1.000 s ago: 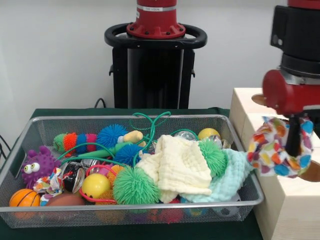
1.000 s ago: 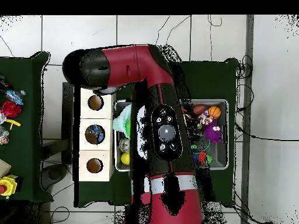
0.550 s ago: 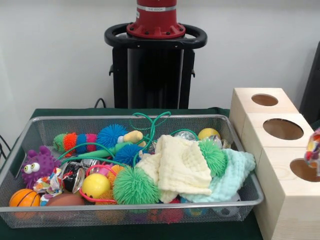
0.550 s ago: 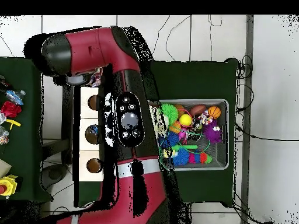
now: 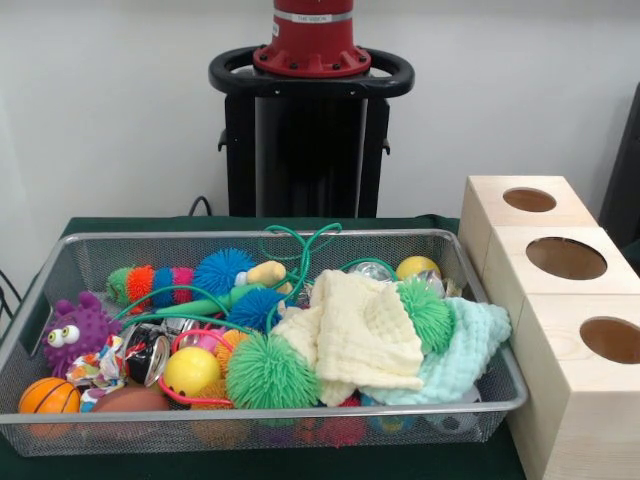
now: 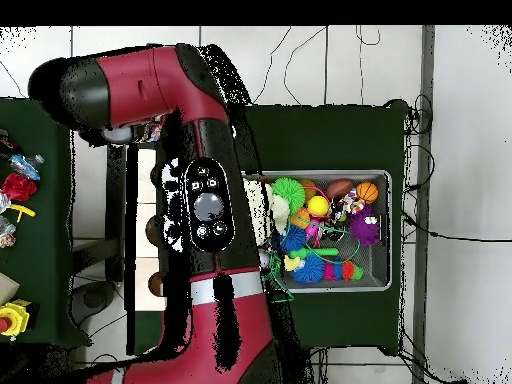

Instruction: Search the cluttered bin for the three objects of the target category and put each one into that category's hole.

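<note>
Bin (image 5: 40, 300) long axis runs left-right — 3 holed boxes (image 5: 565, 265) beside.

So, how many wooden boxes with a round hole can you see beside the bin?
3, in a row right of the wire bin in the front view: far box, middle box, near box. The arm covers them overhead.

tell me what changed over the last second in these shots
A second ago the arm hung by the wooden boxes in the front view, with a multicoloured cloth at its end. Half a second ago only the cloth's edge showed at that view's right border; now arm and cloth have left it. Overhead, the arm swung further to the boxes' side, uncovering more of the bin. The toys and cloths stayed put.
</note>
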